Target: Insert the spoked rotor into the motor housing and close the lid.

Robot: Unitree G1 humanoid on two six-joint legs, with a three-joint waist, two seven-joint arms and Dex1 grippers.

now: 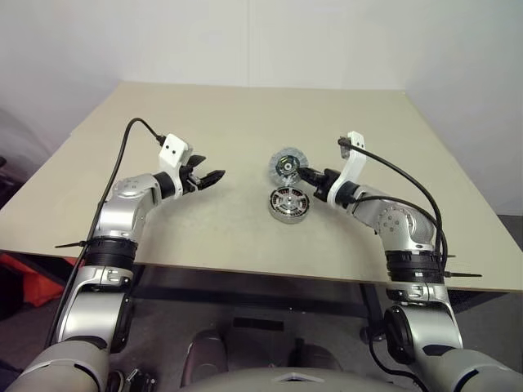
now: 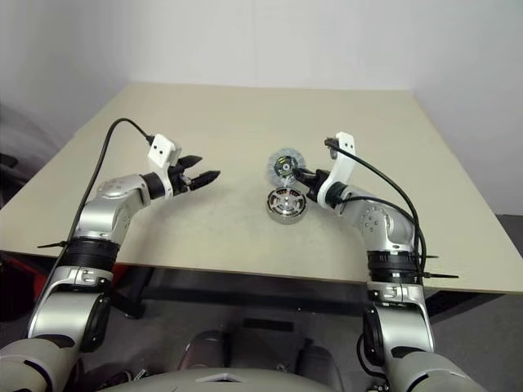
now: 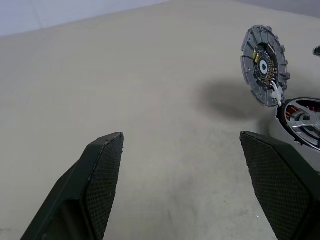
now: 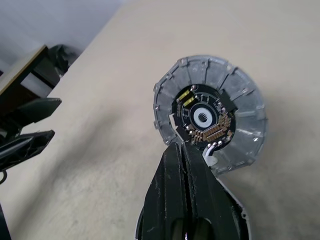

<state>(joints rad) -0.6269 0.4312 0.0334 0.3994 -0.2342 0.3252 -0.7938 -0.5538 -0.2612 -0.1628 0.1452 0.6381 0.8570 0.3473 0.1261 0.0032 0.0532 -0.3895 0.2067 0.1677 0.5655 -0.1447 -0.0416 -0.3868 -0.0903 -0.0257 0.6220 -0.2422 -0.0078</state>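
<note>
The left hand [image 1: 214, 175] hangs over the left half of the counter [image 1: 229, 114], its two black fingers [image 3: 97, 175] spread wide and holding nothing, pointing across toward the middle. From it, the task's parts lie well apart to the right, past a bare stretch of counter.

Near the middle of the counter, somewhat toward the near edge, the motor housing [image 1: 287, 203] lies flat. The spoked rotor [image 3: 302, 114] appears already seated in it: in the left wrist view dark spokes and a thick rim show on top, with copper windings glimpsed beneath. So the insert step looks done, and closing is what remains.

Just behind the housing, on the side toward the far edge, the lid [image 4: 210, 117] stands tilted up on its edge, its inner face with the dark centre piece and small circuit parts turned toward the right arm. Its lower edge sits just beside the housing's rim; whether the two touch I cannot tell.

The right hand [image 1: 309, 174] comes in from the right, fingers pressed together, their tips just short of the lid's right side. They are shut on nothing, clear of the lid. This hand is plainly the nearer. The coming move turns on tipping the lid down toward the near edge, onto the housing directly below and in front of it.
</note>
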